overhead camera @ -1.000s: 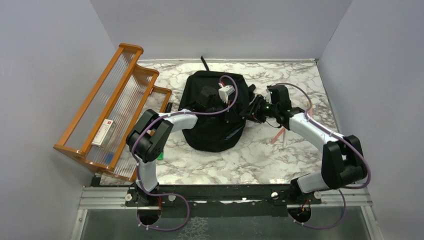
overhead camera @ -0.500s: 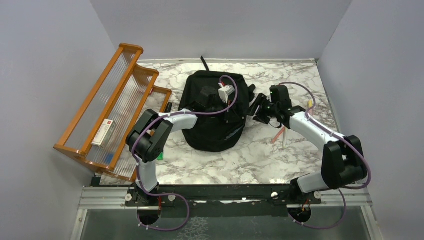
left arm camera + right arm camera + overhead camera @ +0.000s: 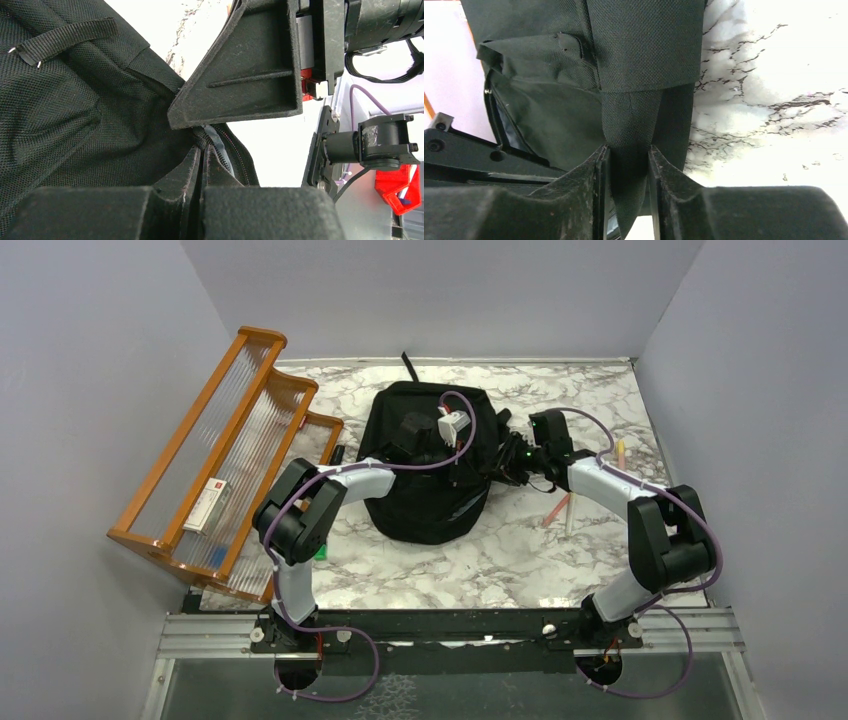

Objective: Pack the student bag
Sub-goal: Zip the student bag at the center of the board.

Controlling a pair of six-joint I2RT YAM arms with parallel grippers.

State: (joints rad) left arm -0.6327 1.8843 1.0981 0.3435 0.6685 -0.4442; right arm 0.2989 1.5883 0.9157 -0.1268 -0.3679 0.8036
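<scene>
Where the bag lay: the large black soft fabric backpack [image 3: 430, 490] rested on the white marble table [image 3: 520, 550], between my arms.
My left gripper [image 3: 200, 192]: clamped tight on its zip edge, likely anchoring it.
My right gripper [image 3: 629, 157]: pinched a fabric fold, likely to pull the mouth open.

The student bag [image 3: 425, 480] lies midway across the table [image 3: 500, 560], toward its rear edge. A rack [image 3: 250, 410] leans along the left edge with a box [image 3: 208, 505] on it. Pens [image 3: 568, 518] lie right of the bag, toward the right edge.
</scene>
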